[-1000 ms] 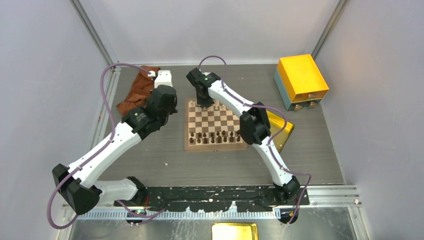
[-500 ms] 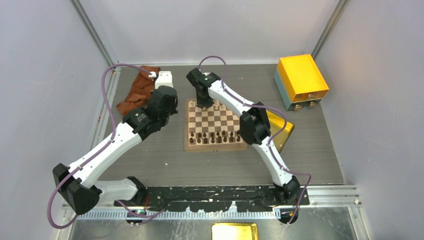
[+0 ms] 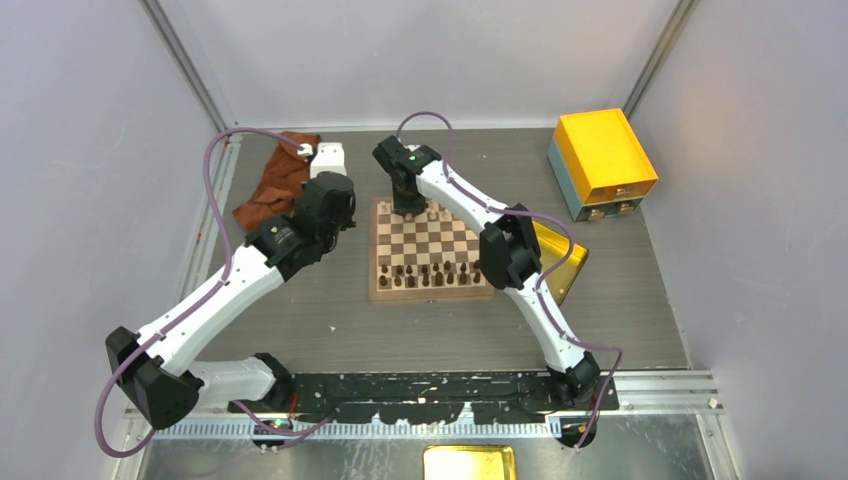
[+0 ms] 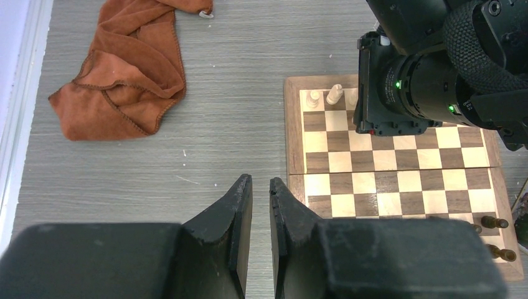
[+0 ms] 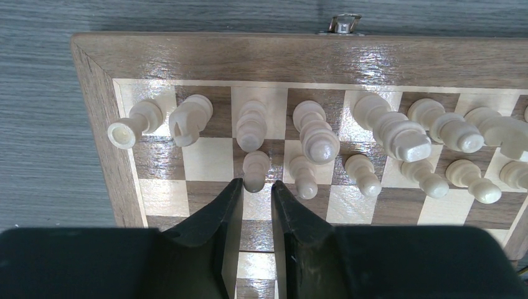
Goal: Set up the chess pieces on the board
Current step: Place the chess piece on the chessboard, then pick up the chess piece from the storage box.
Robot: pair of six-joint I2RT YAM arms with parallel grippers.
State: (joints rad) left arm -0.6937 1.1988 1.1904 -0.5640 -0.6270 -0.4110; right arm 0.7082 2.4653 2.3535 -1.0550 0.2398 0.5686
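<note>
The board [image 3: 430, 245] lies mid-table and also shows in the left wrist view [image 4: 398, 180]. Pale cream chess pieces [image 5: 314, 134] stand in two rows along its far edge [image 5: 249, 53]. My right gripper [image 5: 254, 182] hangs over the far left part of the board [image 3: 406, 212]. Its fingertips sit against the head of a pale pawn [image 5: 255, 168] standing on the second row. My left gripper [image 4: 260, 180] is shut and empty, above the table just left of the board [image 3: 345, 224].
Dark brown chessmen [image 3: 430, 272] line the board's near rows. A rust-brown cloth [image 3: 275, 180] lies at the back left. An orange-yellow box [image 3: 603, 150] stands at the back right. A golden tray [image 3: 560, 255] lies right of the board.
</note>
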